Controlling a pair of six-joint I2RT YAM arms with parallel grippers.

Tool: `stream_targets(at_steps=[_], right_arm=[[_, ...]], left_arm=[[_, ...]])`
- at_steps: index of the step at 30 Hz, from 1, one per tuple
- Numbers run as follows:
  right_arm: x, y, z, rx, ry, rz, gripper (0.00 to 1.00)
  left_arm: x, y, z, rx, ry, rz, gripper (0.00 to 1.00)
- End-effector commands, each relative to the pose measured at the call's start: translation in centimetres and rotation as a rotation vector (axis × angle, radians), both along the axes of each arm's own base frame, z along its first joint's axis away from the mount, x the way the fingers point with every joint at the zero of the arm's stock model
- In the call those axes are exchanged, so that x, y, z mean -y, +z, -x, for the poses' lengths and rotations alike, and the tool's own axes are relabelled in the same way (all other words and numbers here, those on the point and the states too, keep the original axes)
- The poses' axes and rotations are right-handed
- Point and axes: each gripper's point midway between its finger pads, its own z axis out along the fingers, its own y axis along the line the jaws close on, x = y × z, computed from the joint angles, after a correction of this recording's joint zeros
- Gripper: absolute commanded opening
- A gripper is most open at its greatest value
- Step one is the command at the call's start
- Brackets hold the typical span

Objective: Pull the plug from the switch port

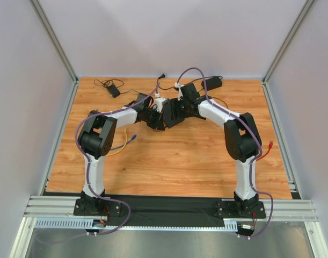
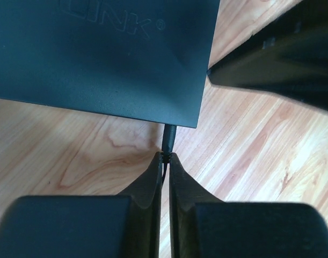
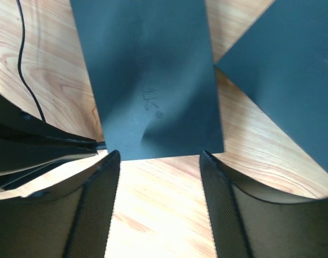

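Left claw (image 2: 165, 157) first: it is pinched tight, fingertips all but meeting, and they are nipping the tail of the plug (image 2: 168, 137), right where its thin lead leaves it. The plug's front end vanishes under the edge of the switch (image 2: 99, 59), close to that edge's right-hand corner in my left wrist view, so it is in the port, not out.

Its long axis runs straight out from the switch's side toward me, in line with my left fingers (image 2: 147, 188). The nose points into the switch and the tail back into my grip. It lies low, just above the wooden table (image 2: 72, 156).

Over to my right claw (image 3: 159, 156): the jaws stand well apart. The switch's short end sits right at the tips, one finger (image 3: 102, 199) near each corner. Whether the pads press on the case I cannot tell.

From that wrist the switch is a flat dark slab. Its long axis runs away from the claw and leans a little left at the far end. My left claw shows at its near left corner, coming in from the side. A thin black cable (image 3: 23, 59) snakes across the wood beyond it.

From above, both arms meet at the far middle of the table, the claws nose to nose over the switch.
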Motion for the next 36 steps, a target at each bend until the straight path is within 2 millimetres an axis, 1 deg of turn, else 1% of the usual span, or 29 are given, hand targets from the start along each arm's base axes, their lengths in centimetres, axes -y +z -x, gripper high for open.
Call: stream_targets(at_steps=[1,2,3,4,5,6,7,9,10,11,12,13,15,16,20,21,24,25,27,28,29,30,31,32,34,36], right_arm=[[-0.2,2.2,-0.7,0.105,-0.015,0.029,0.60],[-0.4,2.9,-0.6,0.122,-0.017,0.007,0.56],[-0.4,2.2,0.0,0.109,-0.025,-0.001,0.53],[-0.9,2.9,-0.3,0.145,-0.022,-0.020,0.51],[-0.9,3.0,-0.2,0.161,-0.028,-0.018,0.49],[-1.0,3.4,0.1,0.182,-0.028,-0.017,0.48],[-1.7,3.8,0.2,0.218,-0.012,-0.013,0.47],[-1.7,4.6,0.0,0.280,-0.036,0.025,0.47],[-2.2,4.3,0.6,0.297,-0.022,0.043,0.45],[-2.0,4.5,0.8,0.320,-0.034,0.052,0.42],[-2.2,4.0,1.4,0.323,-0.029,0.049,0.41],[-2.8,3.4,1.8,0.339,-0.024,0.023,0.39],[-3.2,3.8,1.6,0.363,-0.033,0.003,0.39],[-3.0,4.3,1.3,0.369,-0.073,0.013,0.39],[-3.1,3.7,1.1,0.375,-0.095,0.037,0.42],[-2.9,3.4,1.1,0.363,-0.107,0.050,0.43],[-2.4,3.1,0.7,0.347,-0.182,0.055,0.45],[-2.3,3.4,0.7,0.351,-0.202,0.043,0.45],[-1.8,3.3,0.9,0.321,-0.317,-0.005,0.46],[-1.2,4.3,1.0,0.331,-0.380,-0.041,0.46],[-1.2,4.5,1.2,0.331,-0.411,-0.077,0.46],[-0.9,3.5,1.9,0.304,-0.479,-0.137,0.46],[-1.0,4.2,2.0,0.310,-0.509,-0.192,0.45],[-1.1,4.0,2.3,0.300,-0.529,-0.224,0.44],[-1.0,2.5,2.9,0.246,-0.598,-0.280,0.42],[-1.5,2.4,2.9,0.237,-0.613,-0.327,0.43]], left_arm=[[0.5,0.1,-0.4,-0.013,-0.016,0.007,0.04],[0.6,0.1,-0.4,-0.017,-0.016,0.010,0.01],[0.7,0.1,-0.5,-0.021,-0.014,0.012,0.00],[0.7,0.1,-0.5,-0.024,-0.018,0.019,0.00],[0.7,0.2,-0.6,-0.027,-0.016,0.022,0.00],[0.7,0.1,-0.6,-0.034,-0.014,0.024,0.00],[0.7,0.2,-0.6,-0.042,-0.013,0.031,0.00],[0.6,0.0,-0.8,-0.059,-0.012,0.042,0.00],[0.5,0.1,-0.9,-0.067,-0.011,0.055,0.00],[0.5,0.2,-1.0,-0.075,-0.010,0.064,0.00],[0.5,-0.1,-0.9,-0.088,-0.009,0.067,0.00],[0.3,0.1,-1.1,-0.098,-0.007,0.083,0.00],[0.2,0.2,-1.2,-0.110,0.000,0.097,0.00],[0.2,0.3,-1.3,-0.101,-0.002,0.102,0.00],[0.2,0.8,-1.3,-0.085,-0.009,0.110,0.00],[0.2,0.8,-1.2,-0.083,-0.012,0.113,0.00],[0.4,0.9,-1.2,-0.087,-0.018,0.120,0.00],[0.4,0.8,-1.1,-0.091,-0.020,0.121,0.00],[0.4,0.9,-1.1,-0.090,-0.020,0.124,0.00],[0.4,0.9,-1.1,-0.091,-0.019,0.124,0.00],[0.4,0.8,-1.0,-0.095,-0.018,0.123,0.00],[0.4,0.8,-1.0,-0.096,-0.017,0.124,0.00],[0.4,0.8,-1.1,-0.095,-0.015,0.123,0.00],[0.4,0.8,-1.1,-0.094,-0.017,0.124,0.00],[0.4,0.7,-1.0,-0.097,-0.017,0.123,0.00],[0.4,0.7,-1.0,-0.096,-0.017,0.124,0.00]])
